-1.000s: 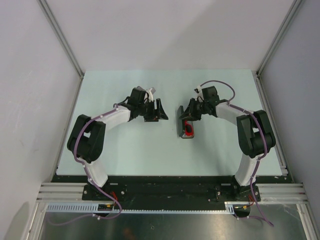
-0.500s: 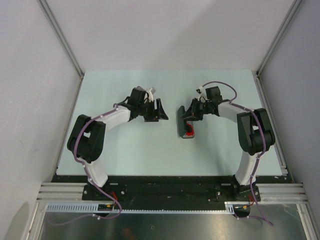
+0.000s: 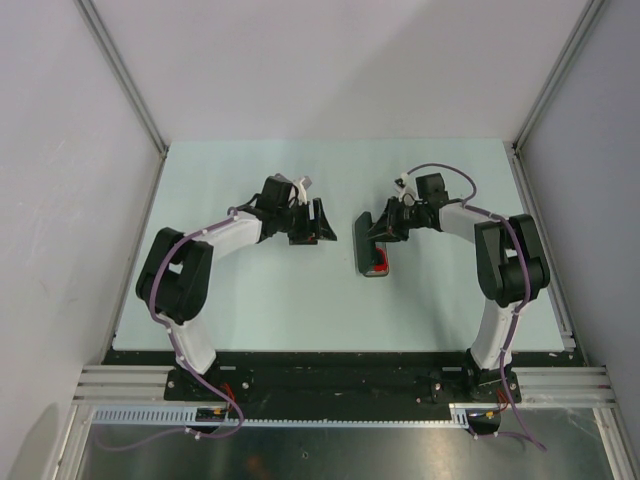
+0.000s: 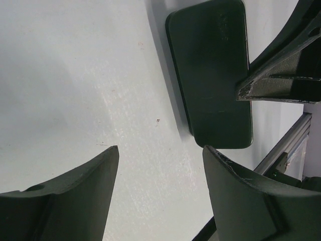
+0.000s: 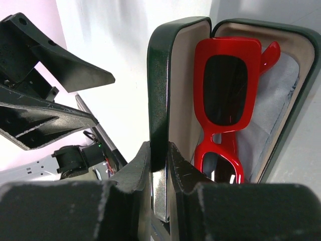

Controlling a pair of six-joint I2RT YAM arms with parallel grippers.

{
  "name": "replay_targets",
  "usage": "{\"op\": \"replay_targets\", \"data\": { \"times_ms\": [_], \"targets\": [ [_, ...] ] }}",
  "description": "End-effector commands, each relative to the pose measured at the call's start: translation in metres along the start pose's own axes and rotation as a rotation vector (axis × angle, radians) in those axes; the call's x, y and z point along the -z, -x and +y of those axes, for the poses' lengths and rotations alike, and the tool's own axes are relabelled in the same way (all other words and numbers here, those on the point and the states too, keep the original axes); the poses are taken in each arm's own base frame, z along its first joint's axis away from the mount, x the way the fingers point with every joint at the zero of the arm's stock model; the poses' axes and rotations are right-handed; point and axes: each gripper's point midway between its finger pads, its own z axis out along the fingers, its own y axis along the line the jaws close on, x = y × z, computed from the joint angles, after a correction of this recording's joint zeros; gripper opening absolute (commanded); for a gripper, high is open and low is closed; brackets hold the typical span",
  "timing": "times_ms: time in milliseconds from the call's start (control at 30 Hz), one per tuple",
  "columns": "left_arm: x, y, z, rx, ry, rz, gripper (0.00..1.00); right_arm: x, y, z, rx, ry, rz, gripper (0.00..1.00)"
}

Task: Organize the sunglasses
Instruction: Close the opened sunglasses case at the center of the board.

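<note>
The red sunglasses [image 5: 223, 100] lie inside the open black case [image 5: 301, 75] on a pale cloth lining [image 5: 273, 120]; from above only a red sliver of them [image 3: 378, 264] shows. My right gripper [image 5: 159, 148] is shut on the edge of the case's lid [image 5: 160, 75], which stands nearly upright. In the top view the right gripper [image 3: 384, 228] is at the case's far end. My left gripper [image 4: 160, 155] is open over bare table, with nothing between its fingers. It [image 3: 318, 224] hovers just left of the case, whose lid back [image 4: 210, 70] faces it.
The pale green table [image 3: 250, 300] is bounded by metal rails, with a frame post [image 3: 540, 100] at the back right. Grey walls stand on both sides. The left gripper's fingers [image 5: 45, 95] show close to the lid in the right wrist view.
The right gripper has swung the lid a little further over the case, so less red shows from above. The left arm has stayed still.
</note>
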Motion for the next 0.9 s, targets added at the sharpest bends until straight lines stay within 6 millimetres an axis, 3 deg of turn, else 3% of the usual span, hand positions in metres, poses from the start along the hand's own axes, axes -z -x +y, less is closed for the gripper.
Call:
{"op": "replay_targets", "data": {
  "times_ms": [0, 600, 867],
  "targets": [
    [0.002, 0.017, -0.010, -0.021, -0.036, -0.036, 0.73, -0.005, -0.030, -0.072, -0.078, -0.218, 0.070, 0.13],
    [-0.002, 0.020, -0.012, -0.017, -0.047, -0.029, 0.73, 0.004, -0.028, -0.082, -0.086, -0.265, 0.062, 0.24],
    [-0.004, 0.019, -0.011, -0.015, -0.047, -0.023, 0.73, 0.016, -0.023, -0.078, -0.062, -0.308, 0.028, 0.35]
  ]
}}
